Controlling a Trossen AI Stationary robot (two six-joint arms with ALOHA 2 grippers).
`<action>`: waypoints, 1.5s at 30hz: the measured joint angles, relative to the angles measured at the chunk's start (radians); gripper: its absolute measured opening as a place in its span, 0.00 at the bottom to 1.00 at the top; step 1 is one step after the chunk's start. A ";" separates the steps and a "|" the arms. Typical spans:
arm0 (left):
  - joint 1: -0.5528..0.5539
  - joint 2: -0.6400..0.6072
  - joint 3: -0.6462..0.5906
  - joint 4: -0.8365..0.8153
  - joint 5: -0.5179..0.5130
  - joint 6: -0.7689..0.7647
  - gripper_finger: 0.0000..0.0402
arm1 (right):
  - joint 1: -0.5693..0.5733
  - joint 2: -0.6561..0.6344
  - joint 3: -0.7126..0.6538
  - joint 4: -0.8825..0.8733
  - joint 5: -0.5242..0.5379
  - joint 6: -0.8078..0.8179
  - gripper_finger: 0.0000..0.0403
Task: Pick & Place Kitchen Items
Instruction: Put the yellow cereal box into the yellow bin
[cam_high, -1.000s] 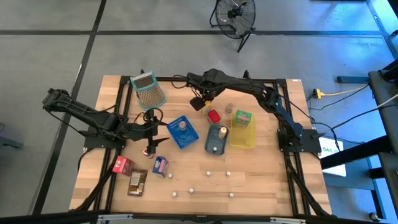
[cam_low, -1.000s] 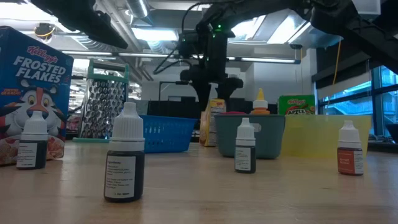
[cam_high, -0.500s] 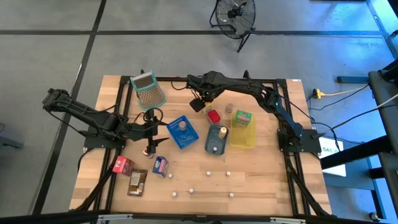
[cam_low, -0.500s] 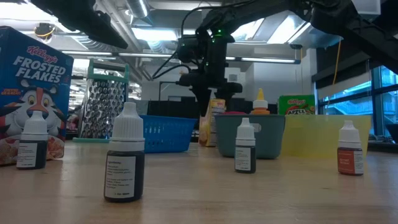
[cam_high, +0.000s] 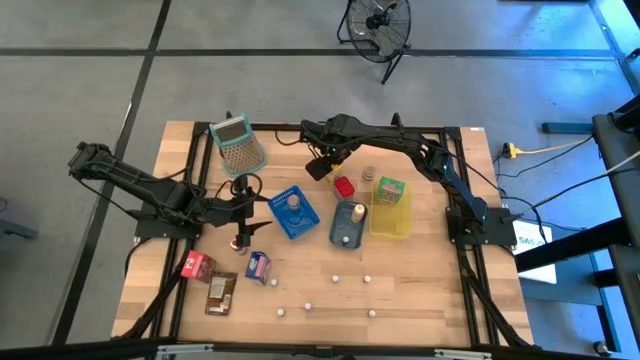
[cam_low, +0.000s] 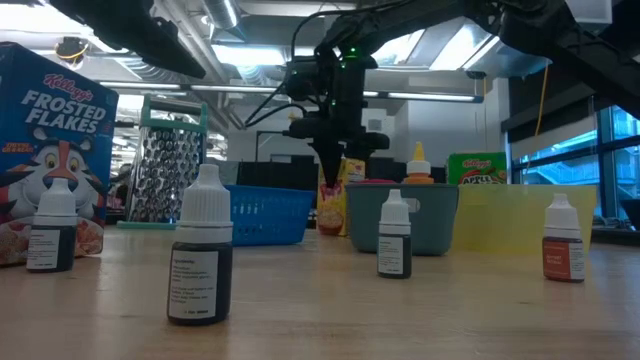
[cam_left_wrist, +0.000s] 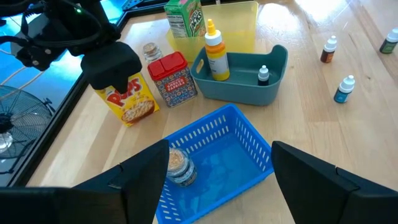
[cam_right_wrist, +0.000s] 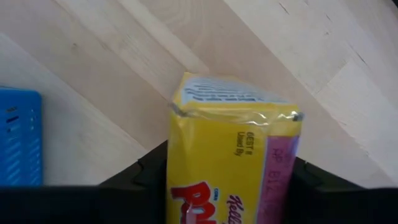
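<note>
A yellow cereal box stands at the table's far middle, behind a red tin. My right gripper points down over the box and is shut on it; the left wrist view shows it covering the top of the cereal box. My left gripper hangs open above the table, left of the blue basket, with nothing between its fingers. A jar lies in that basket. My right gripper pinches the yellow cereal box between its two fingers, one on each of two opposite sides near the top. The fingers come from above, pointing down. The box stands roughly upright with its bottom on the table.
A teal tray holds a mustard bottle and a dropper bottle. A yellow tray holds a green box. A grater leans at the far left. Near the front edge lie a blue cereal box, packets and several small bottles.
My right gripper's fingers have drawn together onto the yellow cereal box, while the hand stays over the same spot. In the low view the box has shifted a little beneath the fingers.
</note>
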 joint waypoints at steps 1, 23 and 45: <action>0.000 0.000 0.000 0.000 0.000 0.000 0.69 | 0.000 0.000 0.000 -0.001 0.000 -0.001 0.47; 0.000 0.000 0.000 -0.004 0.000 0.000 0.69 | 0.028 -0.054 0.080 -0.072 0.000 -0.092 0.42; 0.000 0.000 0.000 -0.002 -0.001 -0.008 0.69 | 0.170 -0.216 0.216 -0.224 0.089 -0.257 0.42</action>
